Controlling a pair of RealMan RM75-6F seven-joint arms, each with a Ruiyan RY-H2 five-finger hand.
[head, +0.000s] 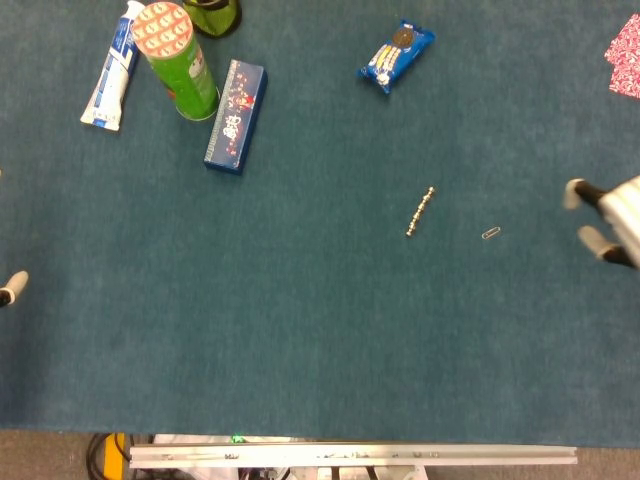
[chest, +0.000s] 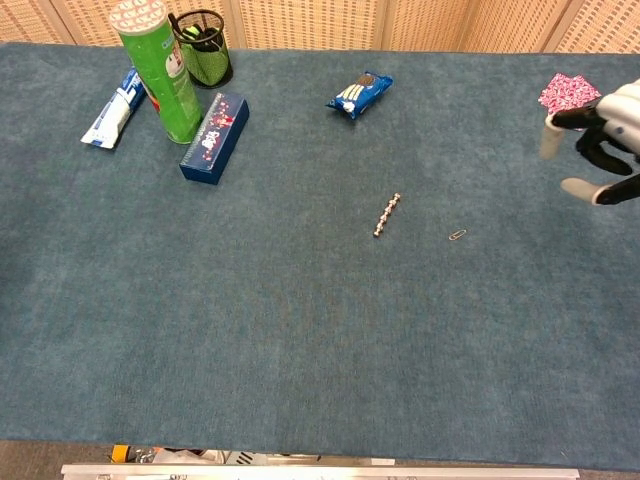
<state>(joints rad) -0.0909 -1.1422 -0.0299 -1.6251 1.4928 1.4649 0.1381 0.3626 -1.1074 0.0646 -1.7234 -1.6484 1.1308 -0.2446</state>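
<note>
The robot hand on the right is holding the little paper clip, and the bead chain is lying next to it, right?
Not quite. The right robot hand holds nothing; the chest view shows its fingers apart, above the cloth. The paper clip lies on the table, with the bead chain next to it.

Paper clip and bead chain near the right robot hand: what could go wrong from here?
1. The paper clip is tiny and flat on the blue felt table cover; the right robot hand, fingers apart and empty, may scrape the cloth or slip off the clip.
2. The bead chain lies close beside the clip; a wide reach could knock it.
3. In the chest view the hand sits in front of the pink patterned packet and might brush it.
</note>
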